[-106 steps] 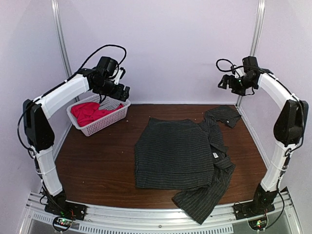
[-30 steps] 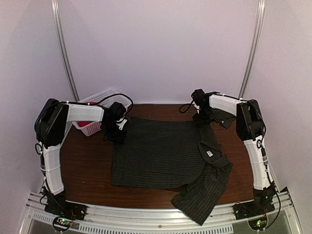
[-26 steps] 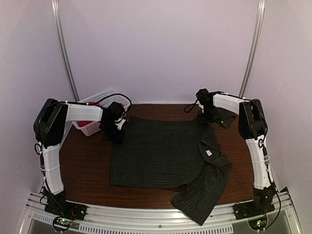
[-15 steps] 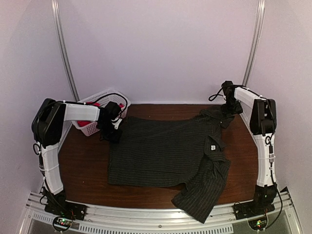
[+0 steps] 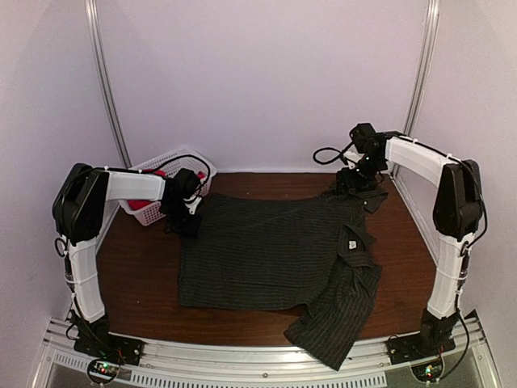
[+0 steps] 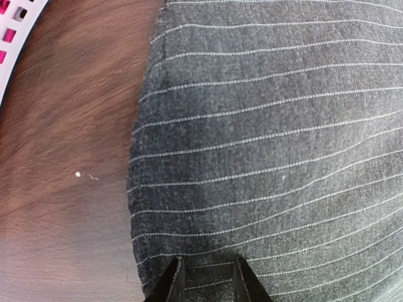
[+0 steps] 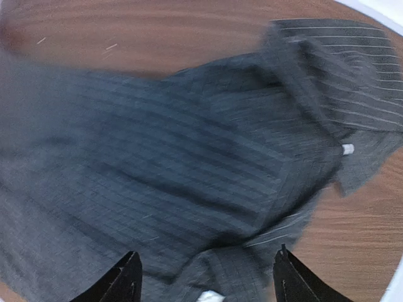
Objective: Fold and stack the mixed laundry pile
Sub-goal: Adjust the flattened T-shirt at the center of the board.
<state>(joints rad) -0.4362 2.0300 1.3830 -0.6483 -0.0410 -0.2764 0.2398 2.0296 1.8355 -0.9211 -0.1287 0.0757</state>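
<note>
Shirt (image 5: 266, 250), dark and pinstriped, lies spread on the worktop (image 5: 137, 267), dragged slightly leftward since 1 second ago. The left hand (image 6: 206, 283) is narrow, pinching its far left corner. Right hand (image 7: 206, 251), wide and empty, has swung from the far sleeve to above the collar; the red T-shirt (image 5: 139, 204) sits in the basket (image 5: 166, 162).

The white tag (image 5: 353, 242) on the shirt (image 5: 258, 250) seems too small to read.

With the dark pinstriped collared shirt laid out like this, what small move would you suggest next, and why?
Probably lower the open right tool onto the collar of the dark pinstriped collared shirt and pinch it: the left tool grips the far-left edge, the body lies flat, and the collar is below the right tool.
</note>
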